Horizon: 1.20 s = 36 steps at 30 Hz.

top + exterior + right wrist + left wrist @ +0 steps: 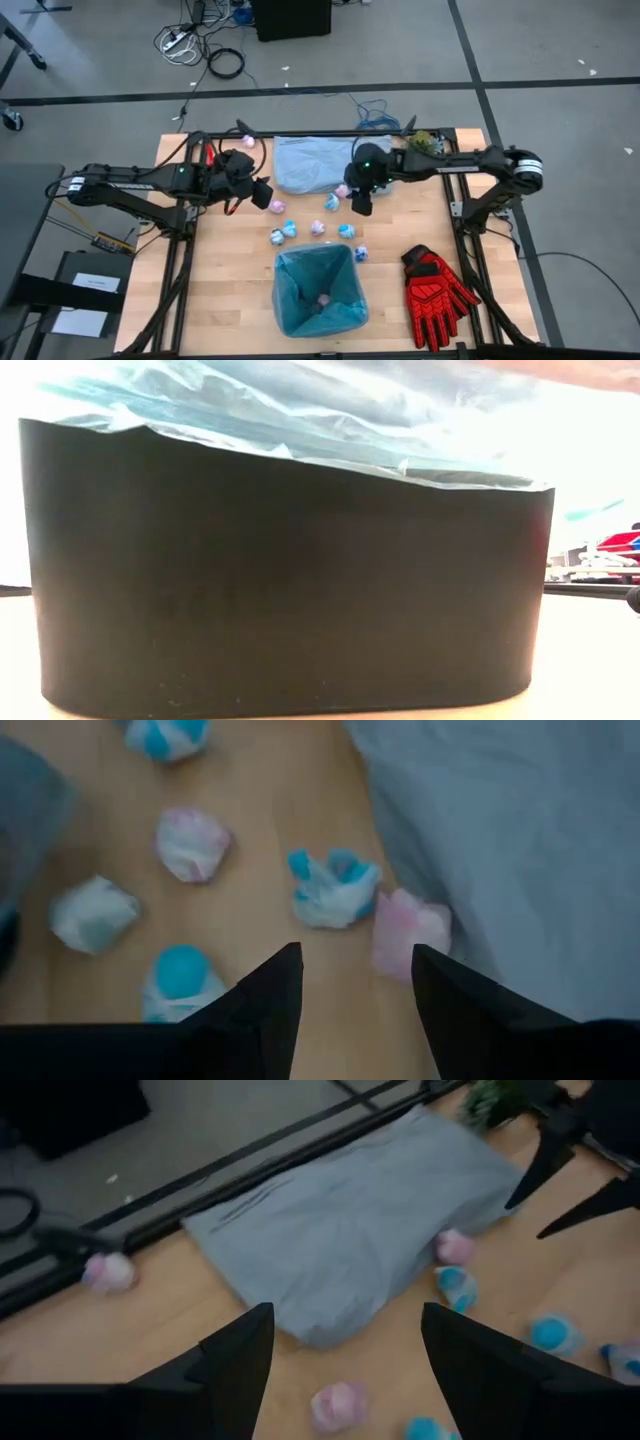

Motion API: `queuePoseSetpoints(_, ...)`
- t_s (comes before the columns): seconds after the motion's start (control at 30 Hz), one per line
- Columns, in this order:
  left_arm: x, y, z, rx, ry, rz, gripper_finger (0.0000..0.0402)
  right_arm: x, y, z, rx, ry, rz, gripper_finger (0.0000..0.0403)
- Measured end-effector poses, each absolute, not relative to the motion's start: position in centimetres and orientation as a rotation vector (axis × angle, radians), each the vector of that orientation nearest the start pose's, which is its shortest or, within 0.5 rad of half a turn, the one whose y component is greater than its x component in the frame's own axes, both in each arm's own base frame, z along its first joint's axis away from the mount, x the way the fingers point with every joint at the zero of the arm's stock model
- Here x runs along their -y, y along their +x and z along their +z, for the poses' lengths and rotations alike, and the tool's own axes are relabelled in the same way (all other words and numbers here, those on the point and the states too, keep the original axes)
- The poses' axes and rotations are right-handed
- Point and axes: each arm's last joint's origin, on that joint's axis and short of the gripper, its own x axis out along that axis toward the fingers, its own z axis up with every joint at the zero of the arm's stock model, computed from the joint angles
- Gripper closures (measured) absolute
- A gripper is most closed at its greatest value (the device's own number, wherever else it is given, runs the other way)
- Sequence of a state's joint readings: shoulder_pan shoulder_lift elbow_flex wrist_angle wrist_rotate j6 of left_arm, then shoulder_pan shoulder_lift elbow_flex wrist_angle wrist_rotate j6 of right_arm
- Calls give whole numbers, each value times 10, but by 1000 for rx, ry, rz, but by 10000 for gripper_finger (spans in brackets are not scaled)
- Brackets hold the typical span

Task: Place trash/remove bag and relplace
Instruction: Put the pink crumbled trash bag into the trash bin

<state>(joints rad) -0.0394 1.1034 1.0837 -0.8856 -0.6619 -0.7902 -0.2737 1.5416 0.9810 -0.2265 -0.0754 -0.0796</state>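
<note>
The black bin (290, 570), lined with the cyan bag (318, 290), stands at the table's near middle, one pink wad (322, 298) lying inside. Several pink, blue and white paper wads lie on the wood between the bin and a grey-blue bag (308, 165). My right gripper (360, 203) hangs open just above a pink wad (410, 930) and a blue-white wad (335, 885) at that bag's near edge, with nothing between its fingers. My left gripper (262, 193) hovers open by the bag's left near corner, above a pink wad (338, 1405).
A red glove (435, 290) lies at the near right. A small green plant (422, 142) stands at the far right. One pink wad (247, 139) lies alone at the far left edge. Bare wood lies on both sides of the bin.
</note>
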Motion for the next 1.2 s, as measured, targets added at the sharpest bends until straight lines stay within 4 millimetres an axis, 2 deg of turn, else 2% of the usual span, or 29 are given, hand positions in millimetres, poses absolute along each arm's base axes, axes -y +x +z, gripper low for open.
queuePoseSetpoints(0.17, -10, 203, 321, -569, -430, 897, 137, 91, 319, 187, -863, -35, -117, 227)
queuePoseSetpoints(0.3, -12, 202, 321, -555, -434, 916, 137, 95, 322, 170, -921, -90, -111, 227)
queuePoseSetpoints(0.63, -14, 201, 319, -552, -482, 948, 137, 98, 328, 173, -882, -289, -108, 236)
queuePoseSetpoints(0.8, -16, 200, 319, -548, -474, 965, 137, 99, 332, 168, -874, -334, -79, 250)
queuePoseSetpoints(1.0, -20, 200, 318, -551, -475, 990, 137, 99, 335, 153, -901, -318, -42, 300)
queuePoseSetpoints(1.1, -22, 200, 318, -552, -477, 998, 137, 95, 336, 143, -946, -304, -13, 336)
queuePoseSetpoints(1.2, -22, 201, 318, -550, -484, 995, 137, 88, 334, 143, -975, -298, 9, 382)
